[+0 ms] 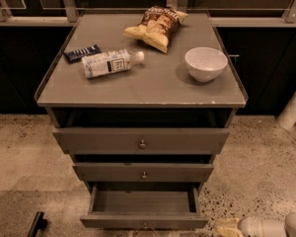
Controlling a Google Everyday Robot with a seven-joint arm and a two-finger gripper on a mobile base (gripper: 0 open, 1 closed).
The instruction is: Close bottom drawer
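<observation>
The bottom drawer (144, 221) of the grey cabinet is pulled out, showing its empty inside. Its slim front panel with a tiny knob sits near the lower edge of the camera view. The middle drawer (143, 172) and the top drawer (141, 140) above it stick out only a little. My gripper (226, 227) is low at the bottom right, just right of the bottom drawer's front right corner, on a white arm (271, 227) reaching in from the right.
On the cabinet top (153, 85) lie a bottle (108, 62), a dark blue bar (82, 53), a chip bag (157, 26) and a white bowl (205, 63). A black object (36, 224) lies on the speckled floor at the bottom left. A white pole (294, 105) stands at right.
</observation>
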